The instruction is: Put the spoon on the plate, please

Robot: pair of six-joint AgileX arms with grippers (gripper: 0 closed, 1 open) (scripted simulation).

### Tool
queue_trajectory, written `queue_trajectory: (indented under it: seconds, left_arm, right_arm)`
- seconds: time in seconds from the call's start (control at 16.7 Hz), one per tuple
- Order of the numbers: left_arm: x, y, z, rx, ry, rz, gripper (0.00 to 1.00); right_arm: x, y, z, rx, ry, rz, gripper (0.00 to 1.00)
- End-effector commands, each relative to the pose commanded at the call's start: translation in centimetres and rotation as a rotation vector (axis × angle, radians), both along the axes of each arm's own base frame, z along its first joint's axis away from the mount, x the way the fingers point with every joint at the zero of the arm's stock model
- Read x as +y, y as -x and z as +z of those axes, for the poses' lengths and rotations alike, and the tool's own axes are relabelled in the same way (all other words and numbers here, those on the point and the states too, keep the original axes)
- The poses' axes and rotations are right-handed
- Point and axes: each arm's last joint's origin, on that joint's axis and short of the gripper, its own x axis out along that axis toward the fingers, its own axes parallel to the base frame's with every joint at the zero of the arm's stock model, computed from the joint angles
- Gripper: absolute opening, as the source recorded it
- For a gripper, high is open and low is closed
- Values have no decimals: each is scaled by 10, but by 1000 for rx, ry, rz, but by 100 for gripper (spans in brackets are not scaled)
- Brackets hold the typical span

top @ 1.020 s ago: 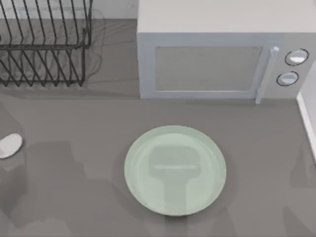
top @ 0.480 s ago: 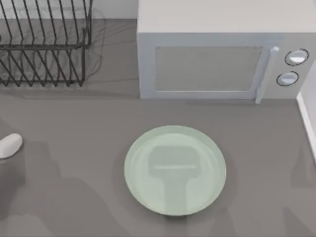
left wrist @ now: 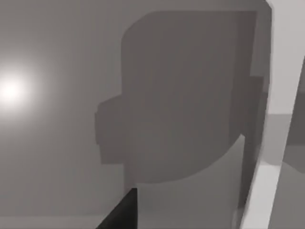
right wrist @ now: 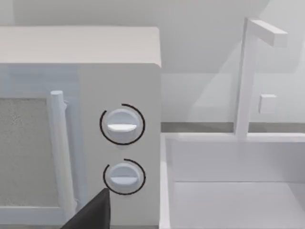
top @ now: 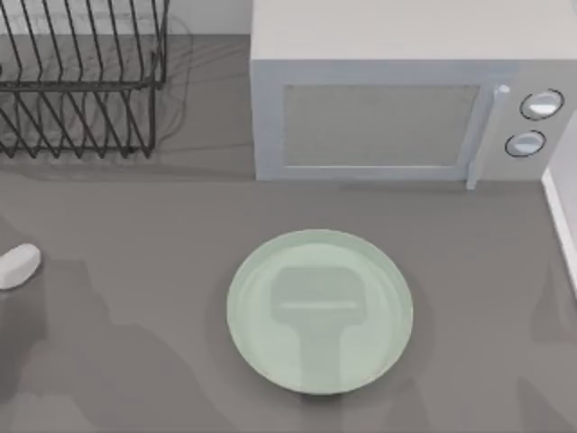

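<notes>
The plate (top: 320, 311) is a large, round, pale mint-green dish with a glossy surface and a shallow raised rim. It lies flat on the grey table, near the middle and toward the front edge in the top view, with nothing resting on it; a dark shadow falls across its centre. The spoon (top: 16, 266) shows as a small white oval bowl at the far left edge of the table, lying on the surface well apart from the plate. Its handle is cut off by the picture's edge.
</notes>
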Motion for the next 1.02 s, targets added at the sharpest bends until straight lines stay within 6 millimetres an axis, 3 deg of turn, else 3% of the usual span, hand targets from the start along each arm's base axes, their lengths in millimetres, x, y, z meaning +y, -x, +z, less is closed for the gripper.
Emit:
queue_trajectory:
  seconds: [0.42, 0.9, 0.96, 1.02]
  left_arm:
    - [0, 0, 0, 0, 0, 0, 2]
    - [0, 0, 0, 0, 0, 0, 0]
    - [-2, 2, 22, -16, 16, 17, 0]
    - [-2, 1, 23, -18, 15, 18, 0]
  right_arm:
    - [0, 0, 0, 0, 0, 0, 100]
    - [0, 0, 0, 0, 0, 0, 100]
    - [0, 0, 0, 0, 0, 0, 100]
    - [0, 0, 0, 0, 0, 0, 100]
